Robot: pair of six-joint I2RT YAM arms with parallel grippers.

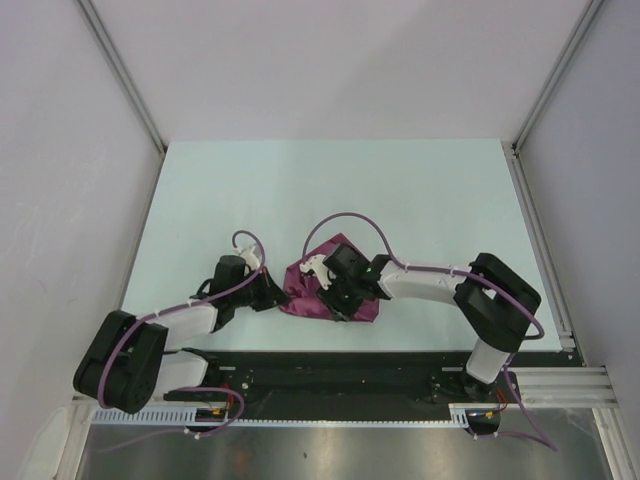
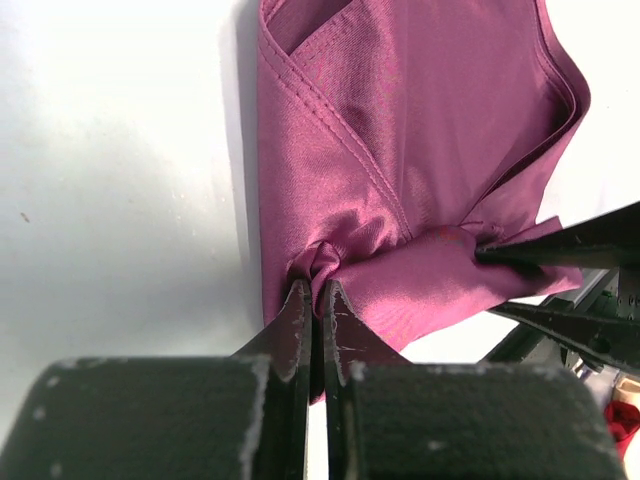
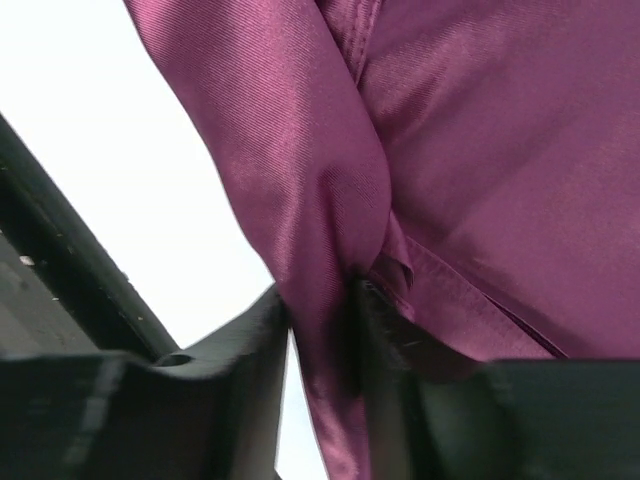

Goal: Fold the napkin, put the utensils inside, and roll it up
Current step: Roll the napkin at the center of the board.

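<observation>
The plum napkin (image 1: 298, 298) lies bunched and folded on the table near the front edge, between my two arms. My left gripper (image 1: 272, 292) is at its left edge. In the left wrist view that gripper (image 2: 316, 285) is shut on a puckered corner of the napkin (image 2: 420, 120). My right gripper (image 1: 335, 300) reaches in from the right and sits over the cloth. In the right wrist view this gripper (image 3: 320, 290) has a thick fold of the napkin (image 3: 480, 150) pinched between its fingers. The utensils are out of view.
The pale table (image 1: 400, 190) has grey walls at its back and sides. A black rail (image 1: 330, 375) with the arm bases runs along the near edge, just in front of the napkin. My right gripper's fingers (image 2: 560, 245) show at the right of the left wrist view.
</observation>
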